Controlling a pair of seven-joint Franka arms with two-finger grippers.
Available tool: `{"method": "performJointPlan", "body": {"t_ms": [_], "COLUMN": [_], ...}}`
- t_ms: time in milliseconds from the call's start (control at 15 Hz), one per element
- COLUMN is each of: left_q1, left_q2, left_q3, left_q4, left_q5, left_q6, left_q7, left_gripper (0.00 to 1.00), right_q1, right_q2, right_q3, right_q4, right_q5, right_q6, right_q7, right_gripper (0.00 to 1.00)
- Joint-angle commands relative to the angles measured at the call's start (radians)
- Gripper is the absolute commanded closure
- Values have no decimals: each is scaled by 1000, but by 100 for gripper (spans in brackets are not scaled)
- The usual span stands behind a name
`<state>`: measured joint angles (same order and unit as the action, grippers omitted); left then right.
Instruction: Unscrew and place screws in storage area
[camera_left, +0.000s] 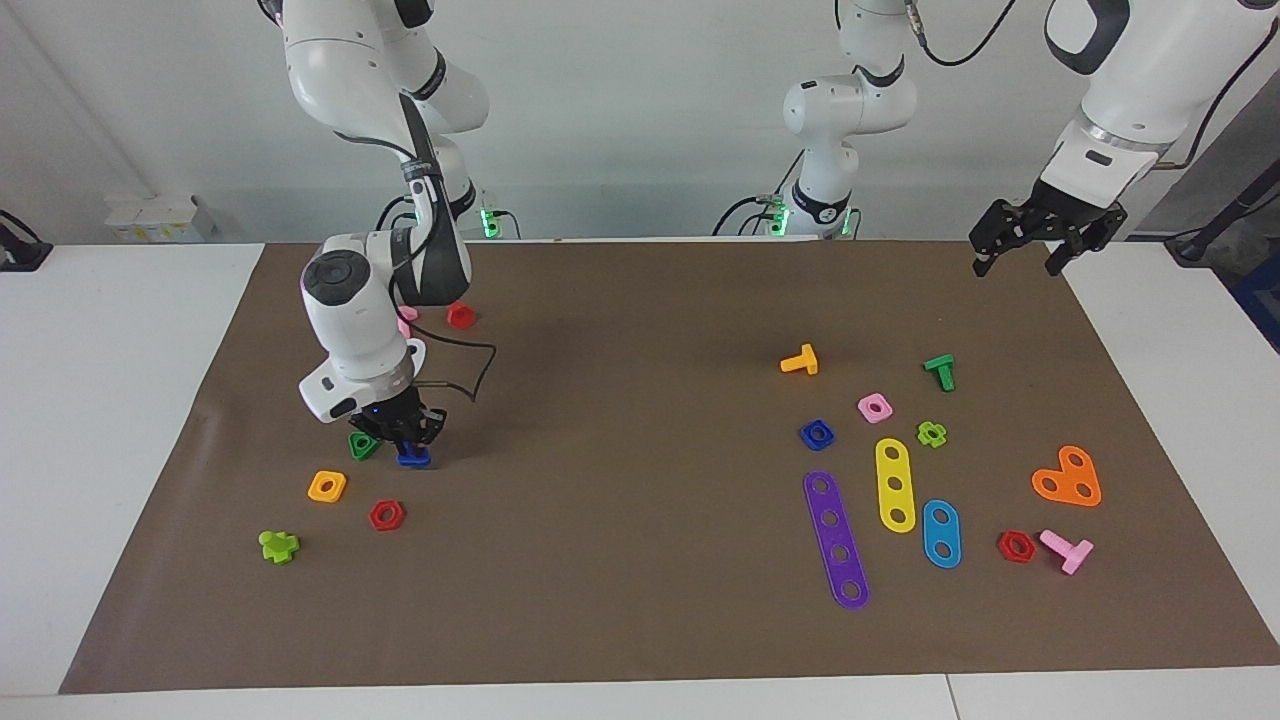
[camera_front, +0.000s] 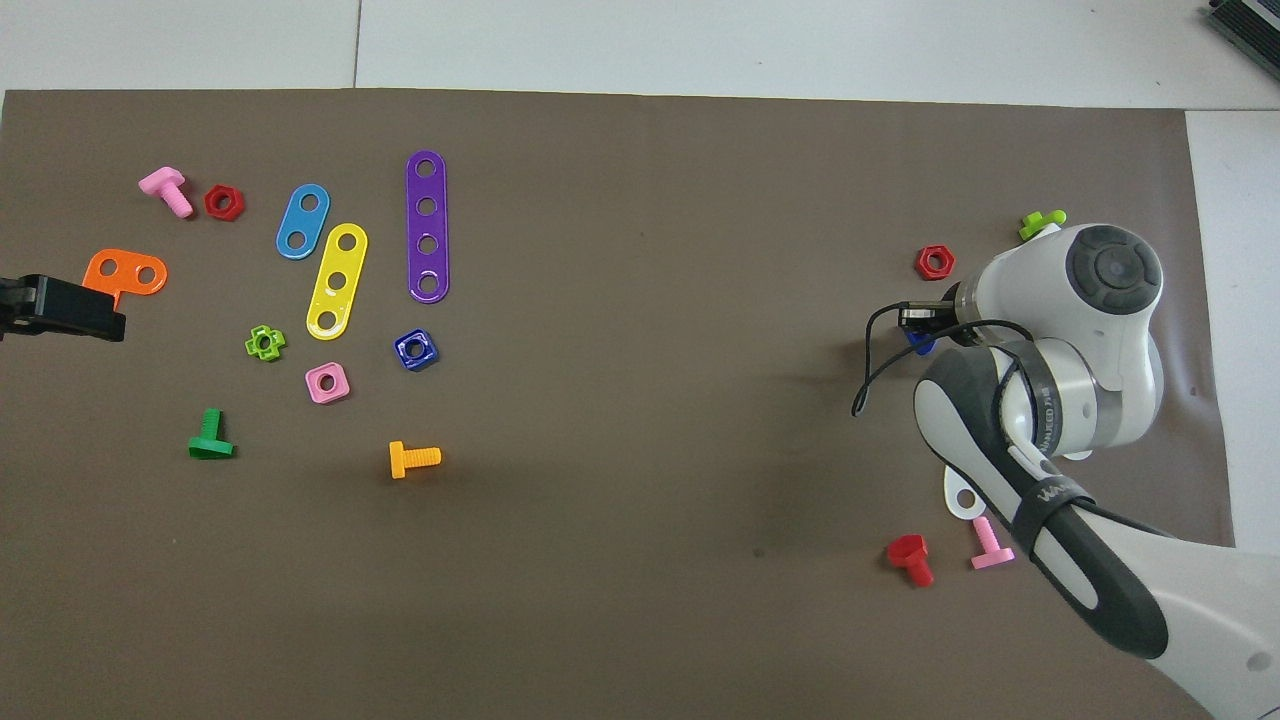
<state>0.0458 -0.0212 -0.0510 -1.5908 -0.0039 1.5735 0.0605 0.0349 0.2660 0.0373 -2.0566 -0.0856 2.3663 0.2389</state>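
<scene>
My right gripper (camera_left: 408, 440) is low over the brown paper sheet (camera_left: 640, 330), shut on a dark-blue screw (camera_left: 412, 457). The screw's flat head is at the paper, right beside a green triangular nut (camera_left: 364, 444). In the overhead view the arm hides most of the right gripper (camera_front: 920, 330), and only a bit of the blue screw (camera_front: 918, 344) shows. My left gripper (camera_left: 1030, 255) waits open and empty above the paper's corner at the left arm's end, and also shows at the overhead view's edge (camera_front: 60, 308).
Around the screw lie an orange square nut (camera_left: 327, 486), a red hex nut (camera_left: 386, 514) and a lime cross piece (camera_left: 278, 545). A red screw (camera_left: 460, 315) and a pink screw (camera_front: 990, 545) lie nearer the robots. A blue square nut (camera_left: 817, 434) and coloured strips lie toward the left arm's end.
</scene>
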Motion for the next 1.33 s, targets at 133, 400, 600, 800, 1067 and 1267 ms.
{"method": "performJointPlan", "body": {"t_ms": [133,400,600,800,1067,1267], "left_q1": [9,9,9,9,9,9], "left_q2": [-31,-31,-31,-31,-31,-31], "left_q3": [-1,-1,-1,-1,-1,-1], "left_q4": [-35,-37,-37,-37,-35,-37], "left_q5": [-8,-8,-10,-8,-10,-8], "left_q6": [14,14,14,14,14,14], "left_q7": [9,7,7,7,9,7], "left_gripper": [0,0,0,0,0,0], "right_q1": [-16,-20,-24,-27,-61,-66], "right_q2": [-50,-86,-166,-244,-269,-286], "right_q3": [13,9,6,0,-22,-25], "right_q4": [-1,182,269,321,470,447], "right_q5": [10,24,64,79,158,155], "right_q6": [19,-201,-378,-549,-789,-794], "right_q7": [-13,-6,20,20,10,10], "right_gripper": [0,0,0,0,0,0]}}
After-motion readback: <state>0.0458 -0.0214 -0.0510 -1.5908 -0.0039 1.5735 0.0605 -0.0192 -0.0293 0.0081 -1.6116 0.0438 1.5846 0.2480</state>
